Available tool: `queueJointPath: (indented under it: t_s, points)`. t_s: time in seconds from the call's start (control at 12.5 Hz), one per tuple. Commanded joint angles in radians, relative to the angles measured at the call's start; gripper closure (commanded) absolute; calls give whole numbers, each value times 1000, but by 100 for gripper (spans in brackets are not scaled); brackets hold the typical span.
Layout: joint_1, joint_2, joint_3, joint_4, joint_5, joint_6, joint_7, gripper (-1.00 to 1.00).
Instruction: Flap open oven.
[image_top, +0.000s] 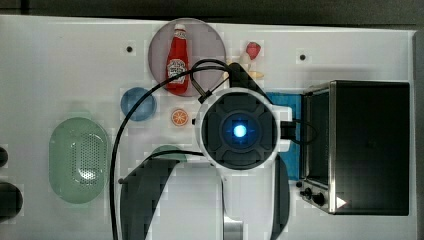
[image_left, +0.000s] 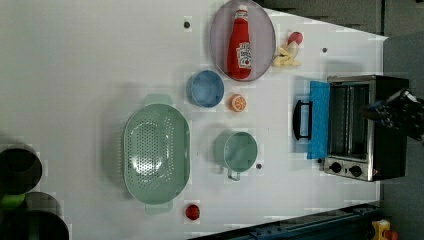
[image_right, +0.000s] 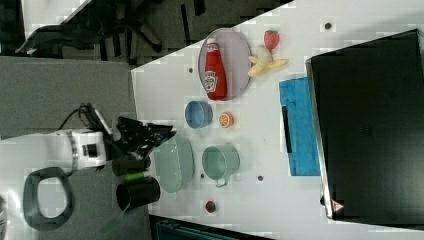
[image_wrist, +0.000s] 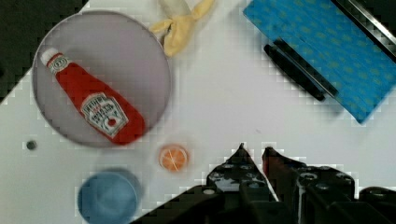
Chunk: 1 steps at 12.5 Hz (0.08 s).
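In the top view, the oven (image_top: 367, 147) stands at the top view's right end of the white table (image_top: 65, 65). Its long axis runs up and down the picture and its mouth faces the top view's left. Its blue door (image_top: 292, 132) lies flapped down flat on the table, mostly hidden under the arm's round wrist housing (image_top: 240, 131), which sits just beside the oven's front. A cable (image_top: 120, 145) loops from the housing across the table. A ketchup bottle (image_top: 177, 57) lies on a grey plate (image_top: 210, 37).

In the left view, the oven (image_left: 370, 125) sits at the left view's right. The door (image_left: 319, 120) lies flat toward the left view's left, its bar handle (image_left: 300, 120) at the outer edge, and the rack inside is bare to view. The knobs (image_left: 345, 169) sit at the oven's lower end. The gripper (image_left: 395, 112) shows dark over the oven's black top, cut off by the frame edge. A green colander (image_left: 156, 155), a green cup (image_left: 239, 151), a blue bowl (image_left: 205, 88) and an orange slice (image_left: 238, 103) lie apart from one another.

In the right view, the oven's black top (image_right: 372, 130) is cut off at the right view's right edge, and the door (image_right: 299, 127) lies flat beside it. The arm reaches in from the right view's left, and the gripper (image_right: 150, 137) hangs over the colander's (image_right: 175, 162) rim, fingers hard to make out.

In the wrist view, the door (image_wrist: 322, 51) and handle (image_wrist: 294, 70) run diagonally. The gripper (image_wrist: 253, 151) shows two fingertips with a narrow gap between them, almost closed, gripping nothing, above bare table. A peeled banana (image_wrist: 180, 25) lies near the plate (image_wrist: 135, 51).
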Motion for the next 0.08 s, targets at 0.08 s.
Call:
queueJointPath:
  t_s: [0.08]
  points:
    - [-5,-1,-11,96,11,-125,45,65]
